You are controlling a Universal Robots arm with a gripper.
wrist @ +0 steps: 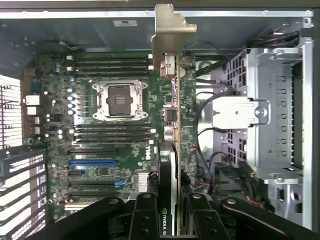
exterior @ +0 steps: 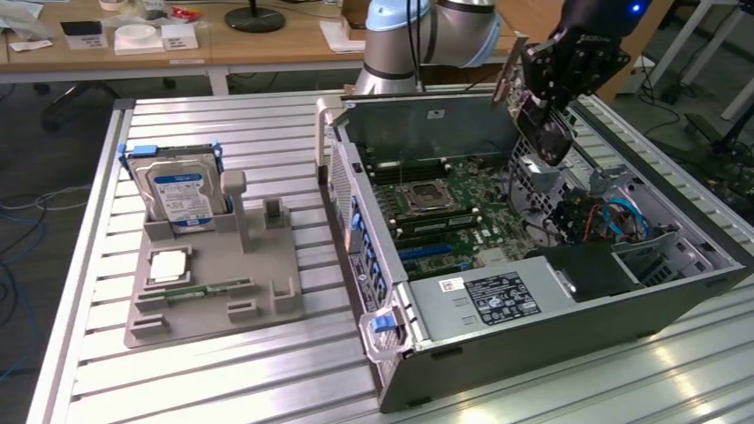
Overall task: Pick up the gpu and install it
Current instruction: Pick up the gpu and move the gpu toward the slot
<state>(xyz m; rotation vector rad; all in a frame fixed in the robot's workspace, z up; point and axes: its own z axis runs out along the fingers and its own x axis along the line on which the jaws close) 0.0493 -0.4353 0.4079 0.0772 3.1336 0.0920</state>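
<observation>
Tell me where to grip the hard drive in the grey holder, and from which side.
Likely its free top, pinched across the flat faces from above: the hard drive stands upright, its lower end sunk in the grey holder.

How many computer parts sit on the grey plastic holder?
3: silver blue-labelled hard drive upright at the far end; square silver chip in front; narrow green memory stick nearest.
</observation>
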